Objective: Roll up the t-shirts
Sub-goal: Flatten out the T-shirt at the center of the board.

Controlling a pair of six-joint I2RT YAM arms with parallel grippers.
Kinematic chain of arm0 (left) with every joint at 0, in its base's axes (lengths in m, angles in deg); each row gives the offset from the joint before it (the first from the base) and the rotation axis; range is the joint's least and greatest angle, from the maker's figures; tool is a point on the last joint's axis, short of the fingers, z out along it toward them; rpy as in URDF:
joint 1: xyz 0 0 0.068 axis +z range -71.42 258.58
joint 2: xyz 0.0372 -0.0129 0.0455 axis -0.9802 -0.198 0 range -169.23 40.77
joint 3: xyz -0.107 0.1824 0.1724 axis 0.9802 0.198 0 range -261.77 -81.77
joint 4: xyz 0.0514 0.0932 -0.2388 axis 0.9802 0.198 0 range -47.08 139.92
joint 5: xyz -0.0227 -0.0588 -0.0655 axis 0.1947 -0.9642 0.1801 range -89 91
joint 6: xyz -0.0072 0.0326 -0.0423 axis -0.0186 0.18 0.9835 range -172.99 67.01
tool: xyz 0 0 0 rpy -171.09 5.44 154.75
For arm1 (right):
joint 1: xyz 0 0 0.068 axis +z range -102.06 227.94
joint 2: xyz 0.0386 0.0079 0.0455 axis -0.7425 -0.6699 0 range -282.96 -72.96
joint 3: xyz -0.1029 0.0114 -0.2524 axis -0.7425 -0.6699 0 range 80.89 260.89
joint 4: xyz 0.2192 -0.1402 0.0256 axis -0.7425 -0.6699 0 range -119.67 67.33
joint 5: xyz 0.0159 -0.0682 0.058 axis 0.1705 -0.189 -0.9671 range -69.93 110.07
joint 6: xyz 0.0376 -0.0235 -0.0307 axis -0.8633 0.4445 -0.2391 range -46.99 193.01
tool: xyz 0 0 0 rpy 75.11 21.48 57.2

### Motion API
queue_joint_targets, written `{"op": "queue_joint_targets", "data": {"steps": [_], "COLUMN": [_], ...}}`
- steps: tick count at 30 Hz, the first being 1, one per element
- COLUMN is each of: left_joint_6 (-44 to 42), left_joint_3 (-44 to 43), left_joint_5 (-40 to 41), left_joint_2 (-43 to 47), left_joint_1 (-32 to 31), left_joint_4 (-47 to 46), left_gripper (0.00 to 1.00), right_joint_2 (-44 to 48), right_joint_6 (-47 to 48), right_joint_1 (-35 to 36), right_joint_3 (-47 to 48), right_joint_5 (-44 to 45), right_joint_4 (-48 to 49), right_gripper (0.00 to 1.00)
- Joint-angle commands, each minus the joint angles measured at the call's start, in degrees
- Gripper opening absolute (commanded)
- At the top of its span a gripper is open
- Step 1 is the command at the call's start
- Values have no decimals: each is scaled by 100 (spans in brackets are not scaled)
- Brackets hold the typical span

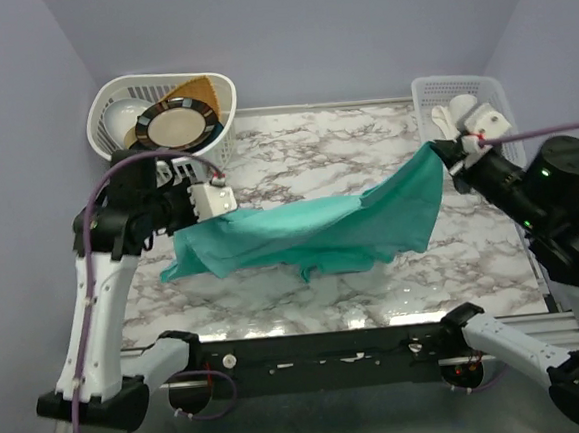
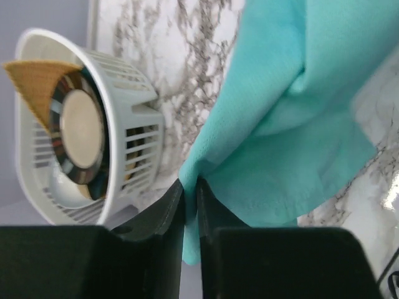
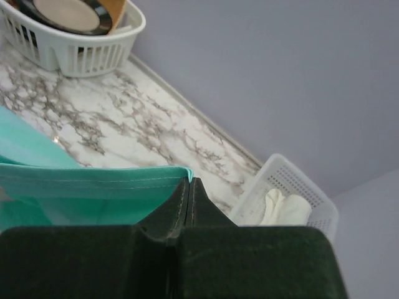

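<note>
each clenched on an edge, the left gripper (image 1: pixel 226 205) and right gripper (image 1: pixel 443 150) held the t-shirt (image 1: pixel 321 229) stretched between them over the surface (image 1: pixel 294 146), seemingly the spreading step, next needing even lowering flat.

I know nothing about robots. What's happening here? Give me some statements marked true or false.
1. The left claw and right claw each pinch the teal-green thin-fabric t-shirt. True.
2. The t-shirt lies rolled up on the marble-patterned table. False: it hangs unrolled between the claws.
3. A dark-rimmed round plate sits in the white plastic rack at back left. True.
4. The white slatted basket at back right holds a red cloth. False: it holds a white cloth.
</note>
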Motion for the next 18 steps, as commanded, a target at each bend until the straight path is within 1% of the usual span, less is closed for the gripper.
{"op": "queue_joint_targets", "data": {"steps": [1,2,3,4,5,7,8,9,11,12,13,15,16,18], "left_joint_6": [1327,2150,2532,2893,3636,4055,4108,3874,3286,2326,1881,827,-31,-547], "left_joint_3": [523,418,234,-281,-556,-996,-972,-859,-184,141,823,1495,2072,2542], "left_joint_5": [810,1072,1188,1276,1338,1041,857,394,4,-137,-251,-244,-218,-226], "left_joint_2": [-1953,-2299,-2659,-3298,-3539,-3778,-3727,-3613,-3122,-2902,-2430,-1962,-1524,-1118], "left_joint_1": [131,166,167,175,193,281,290,290,290,290,290,290,264,194], "left_joint_4": [-1478,-2012,-2157,-2219,-2211,-2141,-2063,-1992,-1659,-1510,-1360,-859,-701,-480], "left_gripper": [49,53,55,63,65,67,68,69,69,68,68,67,66,65], "right_joint_2": [-995,-1414,-1653,-1916,-2467,-2744,-2815,-2885,-2895,-2842,-2807,-2737,-2667,-2631], "right_joint_6": [-331,-515,-621,-735,-893,-1017,-948,-886,-798,-789,-789,-850,-868,-912], "right_joint_1": [-232,-277,-338,-408,-566,-725,-795,-805,-796,-796,-796,-796,-796,-796], "right_joint_3": [-1408,-1618,-1681,-1665,-1638,-1717,-1726,-1735,-1770,-1814,-1944,-2094,-2217,-2323], "right_joint_5": [509,526,587,570,526,263,175,0,-150,-220,-230,-335,-414,-528], "right_joint_4": [1653,1846,2118,2147,2130,2339,2366,2314,2226,2200,2182,2156,2156,2138], "right_gripper": [1,1,1,1,1,1,1,1,1,1,1,1,1,1]}}
